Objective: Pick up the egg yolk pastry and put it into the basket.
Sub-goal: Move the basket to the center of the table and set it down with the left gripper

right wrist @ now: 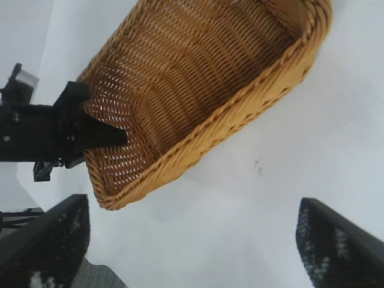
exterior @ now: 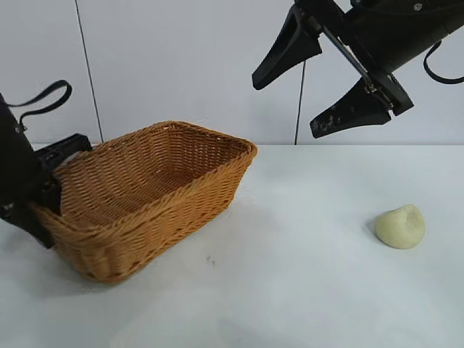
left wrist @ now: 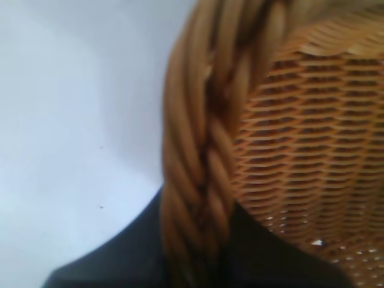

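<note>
The egg yolk pastry (exterior: 400, 226), a small pale cream-yellow dome, lies on the white table at the right; neither wrist view shows it. The basket (exterior: 145, 225), large, golden-brown wicker, stands at the left. My left gripper (exterior: 54, 181) is shut on the braided rim of the basket's left end, one finger inside and one outside; the rim (left wrist: 198, 150) runs between the dark fingers in the left wrist view. My right gripper (exterior: 284, 109) is open and empty, high above the table, up and left of the pastry. The right wrist view shows the basket (right wrist: 240, 114) and the left gripper (right wrist: 90, 135).
The white tabletop (exterior: 290, 275) stretches between basket and pastry. A white wall stands behind the table. A thin dark cable (exterior: 88, 65) hangs at the back left.
</note>
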`<action>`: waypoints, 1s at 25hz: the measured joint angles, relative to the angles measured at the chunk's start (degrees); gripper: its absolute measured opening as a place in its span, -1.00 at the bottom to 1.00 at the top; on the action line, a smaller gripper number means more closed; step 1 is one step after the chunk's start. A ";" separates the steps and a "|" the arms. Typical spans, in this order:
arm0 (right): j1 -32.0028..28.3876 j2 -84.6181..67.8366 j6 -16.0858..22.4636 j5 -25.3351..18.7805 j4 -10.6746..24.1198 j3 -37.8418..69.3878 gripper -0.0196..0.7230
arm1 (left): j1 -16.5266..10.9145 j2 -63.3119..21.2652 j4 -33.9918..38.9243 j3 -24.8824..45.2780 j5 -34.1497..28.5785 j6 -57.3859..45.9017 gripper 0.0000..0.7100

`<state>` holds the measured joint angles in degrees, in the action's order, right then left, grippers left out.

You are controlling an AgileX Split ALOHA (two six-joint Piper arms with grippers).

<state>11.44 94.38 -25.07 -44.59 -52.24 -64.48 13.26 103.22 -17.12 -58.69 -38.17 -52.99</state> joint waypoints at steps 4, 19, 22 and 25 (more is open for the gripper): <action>0.00 0.00 0.00 0.00 0.00 0.00 0.78 | -3.12 0.68 -3.27 -6.52 -5.23 12.65 -0.62; 0.00 0.00 0.00 -0.05 0.00 0.00 0.78 | -1.49 14.23 0.33 -29.68 -21.70 38.03 -0.62; 0.00 0.00 0.00 -0.05 0.00 0.00 0.78 | 0.25 14.76 0.28 -30.34 -22.21 40.23 -0.62; 0.00 0.00 0.00 -0.05 0.00 0.00 0.78 | 1.09 15.38 0.02 -30.34 -22.70 41.13 -0.62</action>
<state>11.44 94.38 -25.07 -44.64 -52.24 -64.48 14.34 118.60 -17.10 -89.03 -60.86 -11.85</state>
